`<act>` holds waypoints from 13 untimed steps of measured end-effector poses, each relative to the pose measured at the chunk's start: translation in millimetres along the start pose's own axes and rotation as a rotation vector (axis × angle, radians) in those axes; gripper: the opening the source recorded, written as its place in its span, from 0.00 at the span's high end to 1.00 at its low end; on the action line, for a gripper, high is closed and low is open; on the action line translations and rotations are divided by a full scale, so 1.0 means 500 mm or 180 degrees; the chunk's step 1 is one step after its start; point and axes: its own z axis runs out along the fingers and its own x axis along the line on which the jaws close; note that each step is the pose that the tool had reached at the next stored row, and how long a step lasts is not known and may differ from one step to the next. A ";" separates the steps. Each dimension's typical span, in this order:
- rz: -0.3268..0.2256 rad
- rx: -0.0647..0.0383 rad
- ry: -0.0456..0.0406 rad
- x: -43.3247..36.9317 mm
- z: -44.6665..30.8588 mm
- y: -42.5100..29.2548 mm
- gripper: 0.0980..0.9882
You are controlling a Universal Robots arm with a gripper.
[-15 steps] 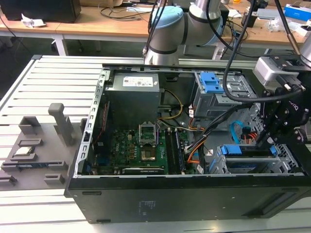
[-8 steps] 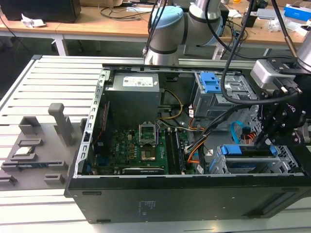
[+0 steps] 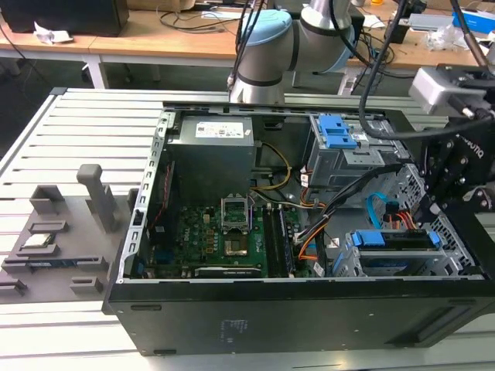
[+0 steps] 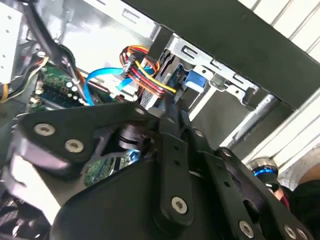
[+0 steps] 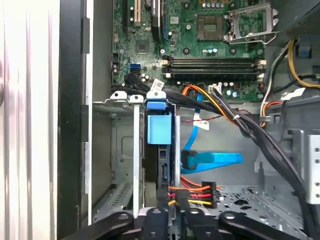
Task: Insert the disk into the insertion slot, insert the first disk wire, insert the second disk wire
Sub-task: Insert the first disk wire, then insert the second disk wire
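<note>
Case open. In the exterior view the disk point(image 3: 390, 239), in its blue carrier, is seated in the insertion slot point(image 3: 349, 263) at 4 o'clock of the case. The gripper point(image 3: 431, 207) is at 3 o'clock, just beside the slot. In the first wrist view its jaws are nearly closed and pinch the plug of the red-yellow-black wire point(image 5: 195, 192) just beside the disk's end; cannot tell if the plug is mated. The blue flat cable point(image 5: 212, 160) is near, on the motherboard point(image 5: 200, 30) side.
</note>
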 end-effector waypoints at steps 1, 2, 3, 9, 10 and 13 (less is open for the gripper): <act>0.0000 0.0000 0.0000 -0.002 -0.012 0.001 0.93; 0.0000 0.0000 0.0000 -0.003 -0.022 0.001 0.99; 0.0000 0.0000 0.0000 -0.004 -0.034 0.001 0.99; 0.0000 0.0000 -0.0001 -0.004 -0.047 0.002 0.99; 0.0000 0.0000 0.0000 -0.004 -0.048 0.002 0.99; 0.0000 0.0000 0.0000 -0.004 -0.048 0.002 0.99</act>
